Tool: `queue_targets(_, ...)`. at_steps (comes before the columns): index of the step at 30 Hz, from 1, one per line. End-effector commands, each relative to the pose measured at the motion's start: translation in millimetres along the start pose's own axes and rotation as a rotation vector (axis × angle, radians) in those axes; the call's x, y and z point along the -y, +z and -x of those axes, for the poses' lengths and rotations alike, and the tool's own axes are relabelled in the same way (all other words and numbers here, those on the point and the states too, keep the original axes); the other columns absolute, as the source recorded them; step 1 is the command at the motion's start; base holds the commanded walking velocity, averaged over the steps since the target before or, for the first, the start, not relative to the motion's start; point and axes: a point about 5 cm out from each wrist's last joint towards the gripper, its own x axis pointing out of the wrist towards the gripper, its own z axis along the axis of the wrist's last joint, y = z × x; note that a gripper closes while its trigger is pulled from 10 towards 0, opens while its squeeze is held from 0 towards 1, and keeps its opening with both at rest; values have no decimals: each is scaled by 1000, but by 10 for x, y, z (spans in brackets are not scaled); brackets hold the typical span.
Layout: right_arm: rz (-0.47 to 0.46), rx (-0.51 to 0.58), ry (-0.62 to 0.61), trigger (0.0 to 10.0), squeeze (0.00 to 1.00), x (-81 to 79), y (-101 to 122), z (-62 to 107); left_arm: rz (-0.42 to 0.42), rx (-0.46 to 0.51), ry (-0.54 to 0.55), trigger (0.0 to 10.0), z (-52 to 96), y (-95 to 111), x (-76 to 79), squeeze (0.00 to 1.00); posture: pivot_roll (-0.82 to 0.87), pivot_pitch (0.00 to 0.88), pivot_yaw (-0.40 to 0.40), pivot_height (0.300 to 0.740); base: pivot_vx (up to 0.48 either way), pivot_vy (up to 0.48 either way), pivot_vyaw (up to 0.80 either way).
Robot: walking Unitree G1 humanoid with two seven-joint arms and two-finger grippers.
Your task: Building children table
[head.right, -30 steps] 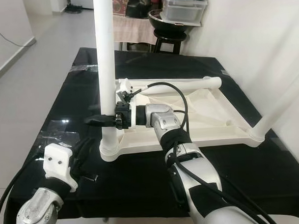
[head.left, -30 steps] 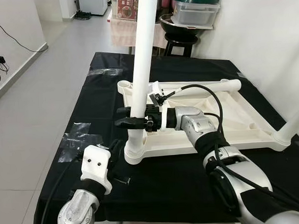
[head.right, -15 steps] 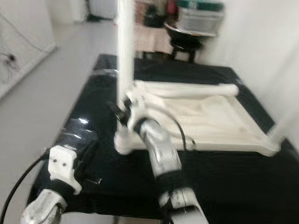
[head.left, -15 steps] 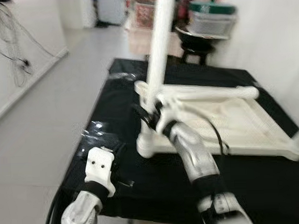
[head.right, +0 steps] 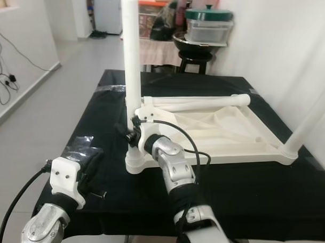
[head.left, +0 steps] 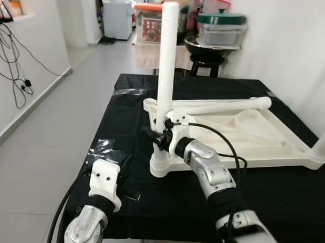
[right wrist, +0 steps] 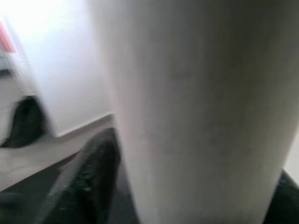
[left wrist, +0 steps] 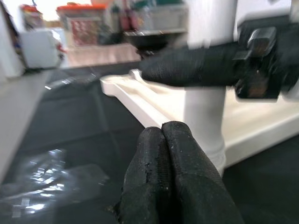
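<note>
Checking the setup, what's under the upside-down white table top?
A black cloth covers the surface beneath the white table top. What the cloth rests on is hidden; the right gripper holds the upright leg.

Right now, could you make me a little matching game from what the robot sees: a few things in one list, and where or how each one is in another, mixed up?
Things:
1. right gripper
2. left gripper
3. white table leg
4. tabletop

States:
A. lies upside down on the black cloth
B. stands upright at the tabletop's near left corner
C. fingers pressed together, holding nothing, just short of the leg
D. clamped around the upright leg

Pairs: 1-D, 2-C, 3-B, 4-A
</note>
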Motion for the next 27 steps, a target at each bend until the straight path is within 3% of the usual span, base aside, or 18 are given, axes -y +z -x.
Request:
queue_targets(1, 32, 37, 205, 10000, 1000, -120, 182, -41, 0, 4, -5, 10000, -28, -10, 7, 0, 59, 0, -84, 740, 0, 0, 0)
queue_targets(3, 32, 37, 205, 10000, 1000, -120, 182, -41, 0, 4, -5, 10000, -28, -10, 7, 0, 59, 0, -84, 740, 0, 0, 0)
queue_targets(4, 79, 29, 321, 10000, 0, -118, 262, -21, 0, 3, -5, 10000, -30, -14, 11, 0, 62, 0, -86, 740, 0, 0, 0)
queue_targets(5, 106, -1, 444, 10000, 0, -99, 322, -4, 0, 3, -6, 10000, -29, -19, 18, 0, 69, 0, -94, 740, 0, 0, 0)
queue_targets(6, 106, -1, 444, 10000, 0, -99, 322, -4, 0, 3, -6, 10000, -29, -19, 18, 0, 69, 0, -94, 740, 0, 0, 0)
queue_targets(7, 102, -33, 539, 10000, 0, -64, 364, 1, 0, 3, -6, 10000, -23, -23, 28, 0, 79, 0, -102, 740, 0, 0, 0)
queue_targets(14, 58, -86, 667, 9843, 0, -13, 433, -76, -2, 3, -7, 10000, 16, -28, 68, 0, 100, 0, -109, 740, 0, 0, 0)
queue_targets(15, 44, -93, 680, 3176, 0, -5, 437, -82, -3, 3, -8, 10000, 28, -29, 77, 0, 102, 0, -110, 740, 0, 0, 0)
queue_targets(17, 33, -97, 689, 3176, 0, 0, 440, -82, -3, 2, -8, 10000, 36, -28, 84, 0, 103, 0, -111, 740, 0, 0, 0)
queue_targets(18, 25, -99, 685, 0, 0, 24, 445, -75, -4, 2, -9, 10000, 41, -28, 92, 0, 104, 0, -112, 740, 0, 0, 0)
queue_targets(27, 37, -75, 598, 0, 0, 178, 455, 14, -6, 7, -9, 10000, 43, 0, 122, 0, 98, 0, -116, 740, 0, 0, 0)
